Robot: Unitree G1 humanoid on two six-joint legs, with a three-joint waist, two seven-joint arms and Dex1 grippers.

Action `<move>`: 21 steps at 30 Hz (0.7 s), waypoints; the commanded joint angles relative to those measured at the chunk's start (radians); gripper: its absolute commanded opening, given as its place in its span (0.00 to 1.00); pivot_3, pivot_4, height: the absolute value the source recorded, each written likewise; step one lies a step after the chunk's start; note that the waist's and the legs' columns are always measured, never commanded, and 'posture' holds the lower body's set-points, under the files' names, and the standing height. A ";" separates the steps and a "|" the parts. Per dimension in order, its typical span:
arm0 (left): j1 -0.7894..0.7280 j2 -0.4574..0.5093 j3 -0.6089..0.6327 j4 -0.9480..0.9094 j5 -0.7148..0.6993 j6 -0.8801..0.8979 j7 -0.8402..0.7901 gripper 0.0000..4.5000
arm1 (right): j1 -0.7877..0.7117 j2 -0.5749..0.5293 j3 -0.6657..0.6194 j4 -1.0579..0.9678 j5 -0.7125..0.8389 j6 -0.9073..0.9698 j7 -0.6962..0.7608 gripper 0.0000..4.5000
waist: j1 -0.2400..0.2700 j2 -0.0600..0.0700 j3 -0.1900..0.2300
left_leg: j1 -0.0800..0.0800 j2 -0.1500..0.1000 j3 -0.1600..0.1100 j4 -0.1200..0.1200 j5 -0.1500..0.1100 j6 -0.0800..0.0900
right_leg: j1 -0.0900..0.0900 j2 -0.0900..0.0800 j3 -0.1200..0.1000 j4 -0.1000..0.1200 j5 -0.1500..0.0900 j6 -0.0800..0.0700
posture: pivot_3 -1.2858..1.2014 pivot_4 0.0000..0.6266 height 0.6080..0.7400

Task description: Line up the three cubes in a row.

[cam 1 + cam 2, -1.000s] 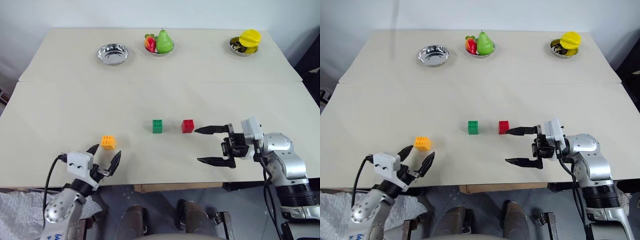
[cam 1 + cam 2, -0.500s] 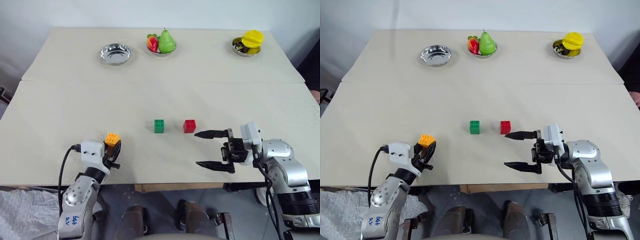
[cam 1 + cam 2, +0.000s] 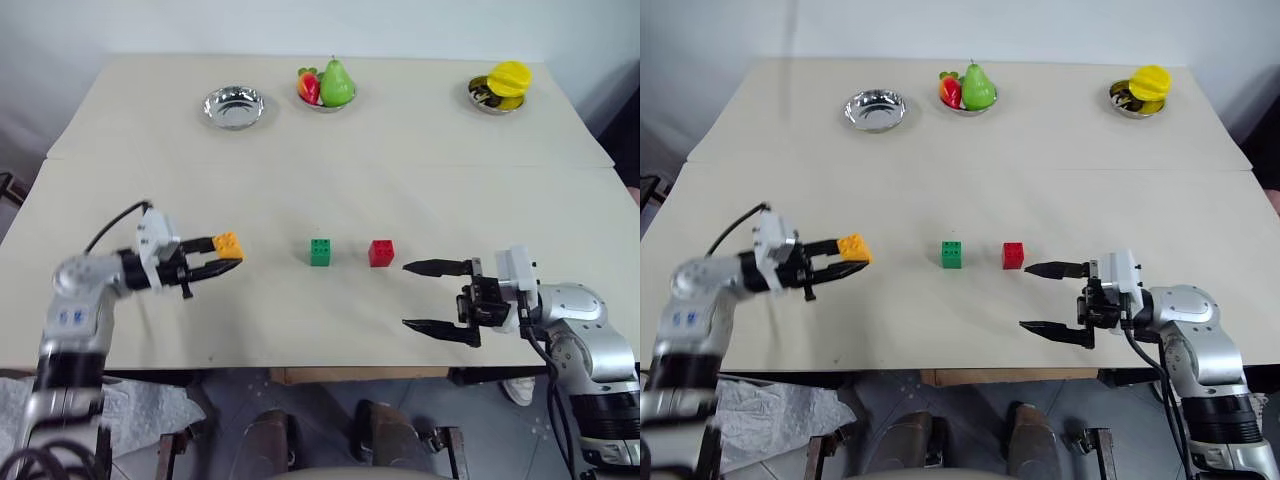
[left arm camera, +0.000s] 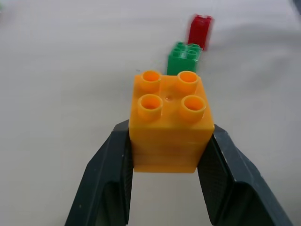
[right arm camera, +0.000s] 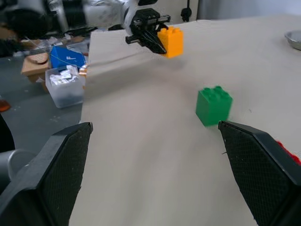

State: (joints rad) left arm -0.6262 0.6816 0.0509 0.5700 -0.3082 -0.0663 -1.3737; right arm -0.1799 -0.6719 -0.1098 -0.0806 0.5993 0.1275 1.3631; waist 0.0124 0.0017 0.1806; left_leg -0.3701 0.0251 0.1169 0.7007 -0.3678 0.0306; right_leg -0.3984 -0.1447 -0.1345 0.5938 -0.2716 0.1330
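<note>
Beige surface [image 3: 420,190], three steel bowls along the far edge: left bowl [image 3: 233,105] empty, middle bowl [image 3: 325,98] with pear and red fruit, right bowl [image 3: 494,93] with yellow fruit

Left pincer [image 3: 212,265] clamps orange brick [image 3: 228,244] by its flat sides, above the surface, left of green brick [image 3: 320,251] and red brick [image 3: 380,252], which sit side by side. Right pincer [image 3: 420,295] gapes empty near red

Bricks likely light, rigid, slick plastic; flat sides look the best hold

Orange cube [image 3: 228,244] held aloft; green cube [image 3: 320,251], red cube [image 3: 380,252] side by side
</note>
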 commanded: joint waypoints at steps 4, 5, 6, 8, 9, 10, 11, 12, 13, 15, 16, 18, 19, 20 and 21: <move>-0.267 -0.057 -0.108 0.453 0.165 -0.256 -0.132 0.33 | 0.045 -0.010 -0.076 -0.036 0.009 -0.029 -0.038 1.00 | -0.010 -0.001 0.000 | 0.000 0.001 0.001 -0.001 0.000 0.000 | 0.000 0.001 0.000 -0.002 0.000 0.001 | 0.52 0.24 1.00; -0.290 -0.064 -0.119 0.499 0.186 -0.282 -0.133 0.33 | 0.057 -0.010 -0.080 -0.041 0.008 -0.031 -0.043 1.00 | -0.012 -0.001 0.000 | -0.001 0.001 0.001 -0.002 0.000 0.000 | 0.000 0.002 0.000 -0.002 0.000 0.001 | 0.52 0.24 1.00; -0.308 -0.070 -0.126 0.537 0.204 -0.307 -0.131 0.33 | 0.069 -0.009 -0.083 -0.046 0.006 -0.035 -0.047 1.00 | -0.014 -0.001 0.001 | 0.000 0.001 0.001 -0.002 0.000 0.000 | 0.000 0.002 0.000 -0.002 0.000 0.001 | 0.52 0.24 1.00; -0.333 -0.080 -0.127 0.593 0.230 -0.341 -0.117 0.33 | 0.082 -0.006 -0.087 -0.050 0.006 -0.038 -0.056 1.00 | -0.018 -0.001 0.001 | 0.000 0.001 0.002 -0.002 0.000 0.000 | 0.000 0.002 0.000 -0.003 0.000 0.001 | 0.52 0.24 1.00; -0.348 -0.085 -0.129 0.618 0.243 -0.345 -0.106 0.33 | 0.091 -0.003 -0.091 -0.053 0.006 -0.040 -0.062 1.00 | -0.019 -0.001 0.001 | 0.000 0.001 0.002 -0.002 0.000 0.000 | 0.000 0.002 0.000 -0.003 0.000 0.001 | 0.52 0.24 1.00; -0.359 -0.089 -0.128 0.637 0.253 -0.349 -0.100 0.33 | 0.097 -0.002 -0.093 -0.054 0.007 -0.041 -0.066 1.00 | -0.016 -0.002 0.001 | 0.000 0.002 0.002 -0.002 0.000 0.000 | -0.001 0.002 0.000 -0.002 0.000 0.001 | 0.52 0.24 1.00; -0.368 -0.091 -0.130 0.653 0.266 -0.359 -0.088 0.33 | 0.101 -0.001 -0.093 -0.055 0.008 -0.043 -0.069 1.00 | -0.016 -0.002 0.001 | 0.000 0.002 0.002 -0.002 0.000 0.000 | -0.001 0.002 0.000 -0.002 0.000 0.001 | 0.52 0.24 1.00; -0.376 -0.095 -0.131 0.666 0.275 -0.366 -0.080 0.33 | 0.106 0.002 -0.094 -0.054 0.008 -0.047 -0.071 1.00 | -0.016 -0.002 0.001 | 0.000 0.002 0.002 -0.001 0.000 0.000 | -0.001 0.002 0.000 -0.002 0.000 0.001 | 0.52 0.24 1.00; -0.382 -0.100 -0.131 0.677 0.286 -0.372 -0.066 0.33 | 0.110 0.006 -0.094 -0.052 0.009 -0.051 -0.073 1.00 | -0.014 -0.002 0.001 | 0.000 0.002 0.002 -0.001 0.000 0.000 | -0.001 0.002 0.001 -0.002 0.000 0.001 | 0.52 0.24 1.00; -0.393 -0.111 -0.128 0.692 0.302 -0.394 -0.045 0.33 | 0.115 0.013 -0.092 -0.043 0.009 -0.061 -0.076 1.00 | -0.011 -0.002 0.001 | 0.000 0.002 0.001 0.000 0.000 0.000 | 0.000 0.002 0.001 -0.001 0.000 0.002 | 0.52 0.24 1.00; -0.398 -0.115 -0.127 0.698 0.307 -0.390 -0.042 0.33 | 0.119 0.017 -0.089 -0.037 0.005 -0.071 -0.074 1.00 | -0.010 -0.002 0.001 | 0.000 0.002 0.001 0.000 0.000 0.000 | 0.000 0.002 0.001 0.000 0.000 0.002 | 0.52 0.24 1.00; -0.407 -0.124 -0.125 0.708 0.315 -0.387 -0.028 0.33 | 0.114 0.026 -0.083 -0.024 0.000 -0.083 -0.073 1.00 | -0.010 -0.002 0.001 | 0.000 0.002 0.001 0.001 0.000 0.000 | 0.000 0.002 0.001 0.000 0.000 0.002 | 0.52 0.24 1.00; -0.411 -0.127 -0.124 0.712 0.319 -0.385 -0.022 0.33 | 0.111 0.029 -0.081 -0.019 -0.002 -0.086 -0.072 1.00 | -0.009 -0.002 0.001 | 0.000 0.002 0.001 0.001 0.000 0.000 | 0.000 0.002 0.002 0.000 0.000 0.002 | 0.52 0.24 1.00; -0.413 -0.130 -0.124 0.715 0.324 -0.394 -0.012 0.33 | 0.107 0.032 -0.079 -0.015 0.001 -0.087 -0.073 1.00 | -0.008 -0.002 0.001 | 0.000 0.002 0.001 0.001 0.000 0.000 | 0.000 0.002 0.002 0.001 0.000 0.002 | 0.52 0.24 1.00; -0.416 -0.133 -0.124 0.718 0.329 -0.396 -0.006 0.33 | 0.103 0.035 -0.076 -0.015 0.003 -0.087 -0.076 1.00 | -0.007 -0.002 0.001 | 0.000 0.002 0.001 0.002 0.000 0.000 | 0.000 0.002 0.002 0.001 0.000 0.002 | 0.52 0.24 1.00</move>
State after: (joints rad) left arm -1.0274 0.5577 -0.0757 1.2702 -0.0038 -0.4573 -1.4227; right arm -0.0700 -0.6448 -0.1724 -0.0830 0.5917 0.0588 1.2914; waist 0.0057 -0.0003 0.1815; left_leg -0.3701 0.0272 0.1179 0.7030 -0.3677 0.0309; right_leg -0.3985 -0.1431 -0.1329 0.5950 -0.2712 0.1347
